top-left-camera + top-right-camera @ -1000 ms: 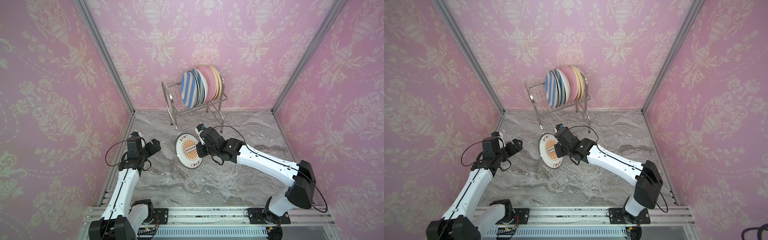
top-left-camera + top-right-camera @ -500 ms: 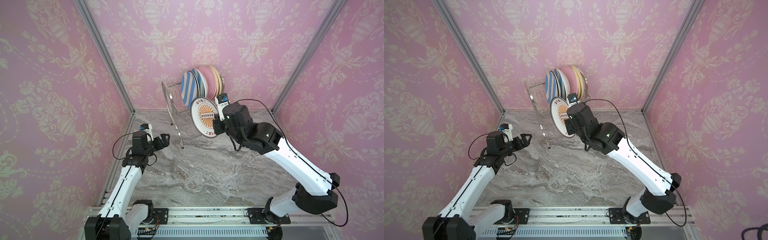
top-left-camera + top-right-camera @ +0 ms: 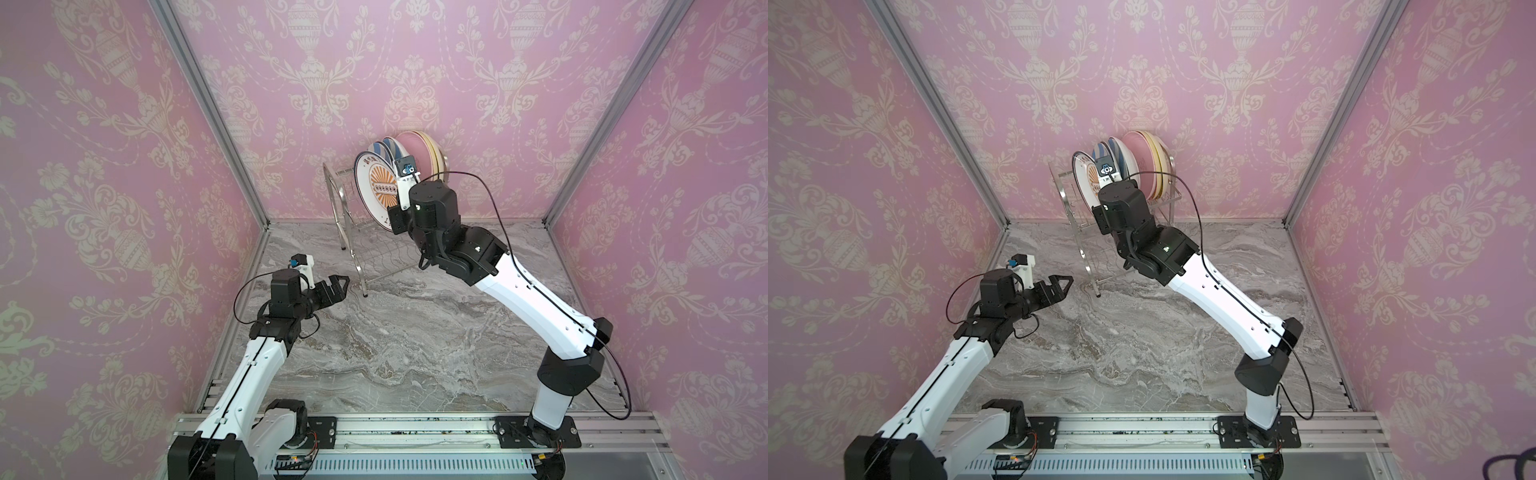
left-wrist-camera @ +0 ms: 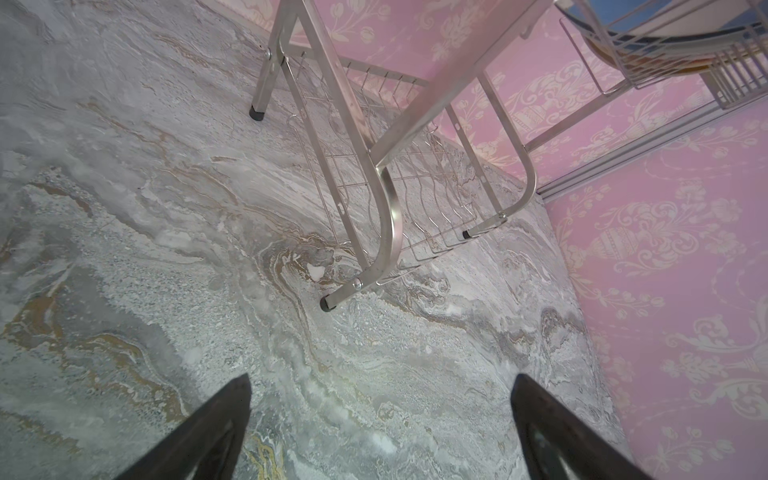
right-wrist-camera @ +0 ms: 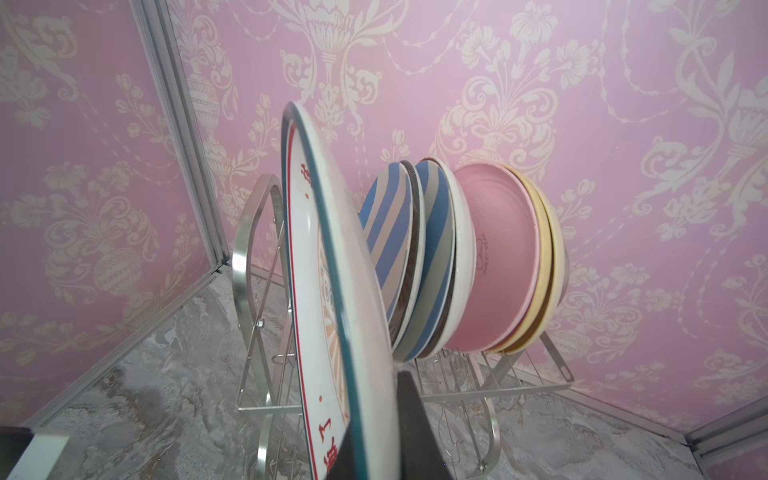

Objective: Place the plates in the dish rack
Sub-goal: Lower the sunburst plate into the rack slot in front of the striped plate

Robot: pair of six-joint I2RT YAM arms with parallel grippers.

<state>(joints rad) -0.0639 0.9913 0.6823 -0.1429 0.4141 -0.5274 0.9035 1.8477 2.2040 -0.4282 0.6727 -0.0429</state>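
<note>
In both top views the right gripper (image 3: 394, 220) was clenched on the right-hand rim of the sunburst plate (image 3: 376, 187). This plate stood on edge over the front of the dish rack (image 3: 345, 216), just before the loaded plates. The step in hand seemed to be inserting it. The next move probably called for lowering it straight into a free slot without knocking its neighbour. The left gripper (image 3: 337, 285) hovered above the table (image 3: 395, 345), jaws apart and empty.

In the left wrist view only the rack's legs and lower shelf were clear, and the plates above were cut off.

In the right wrist view the held plate hid the slots under it, so I could not tell whether it touched the wires. Behind it stood two striped plates (image 5: 390, 241) and a pink plate (image 5: 494, 257); the others were hard to separate.
</note>
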